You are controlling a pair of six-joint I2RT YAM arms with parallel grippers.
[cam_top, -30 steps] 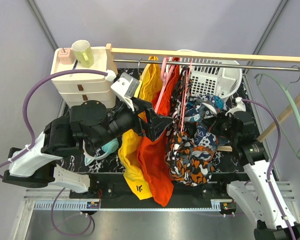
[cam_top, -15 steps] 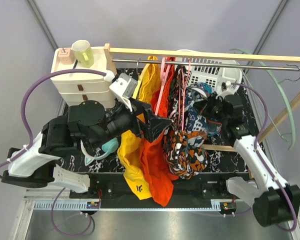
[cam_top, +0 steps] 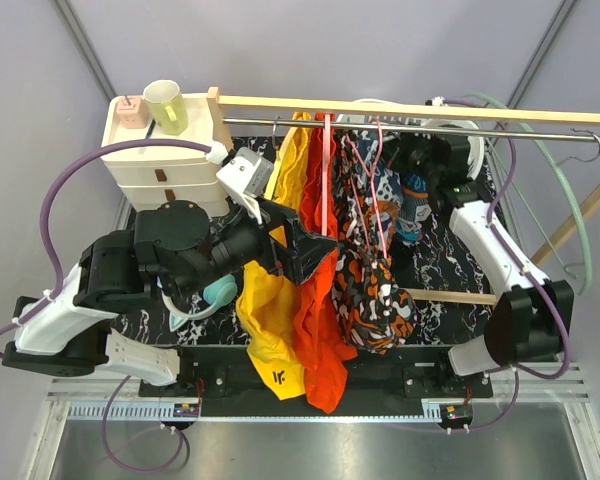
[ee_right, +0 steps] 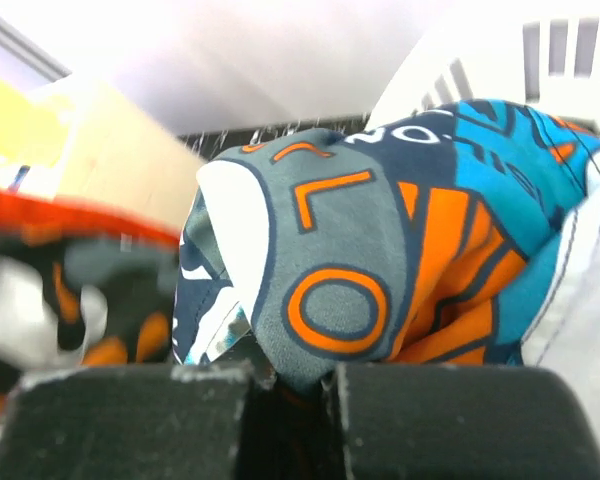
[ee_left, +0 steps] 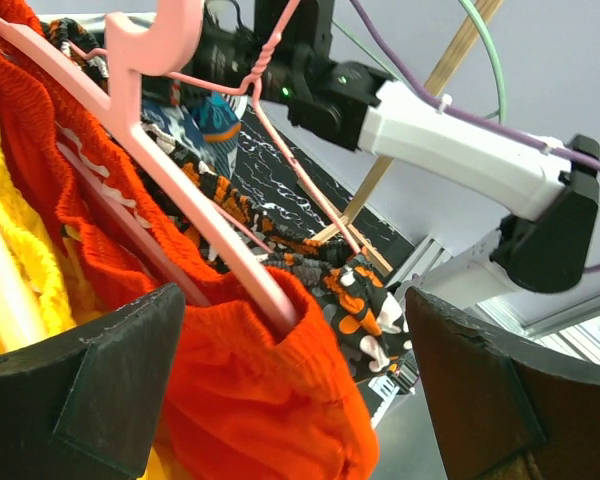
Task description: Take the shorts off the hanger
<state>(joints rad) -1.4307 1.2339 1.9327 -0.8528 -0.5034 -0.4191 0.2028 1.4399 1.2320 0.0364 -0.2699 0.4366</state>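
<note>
Right wrist view, right fingers pinched on blue shorts, left fingers wide apart, flanking pink hanger

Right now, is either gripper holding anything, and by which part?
The right gripper pinches a fold of the blue/teal patterned shorts. The left gripper is open around the orange-red shorts, holding nothing.
</note>
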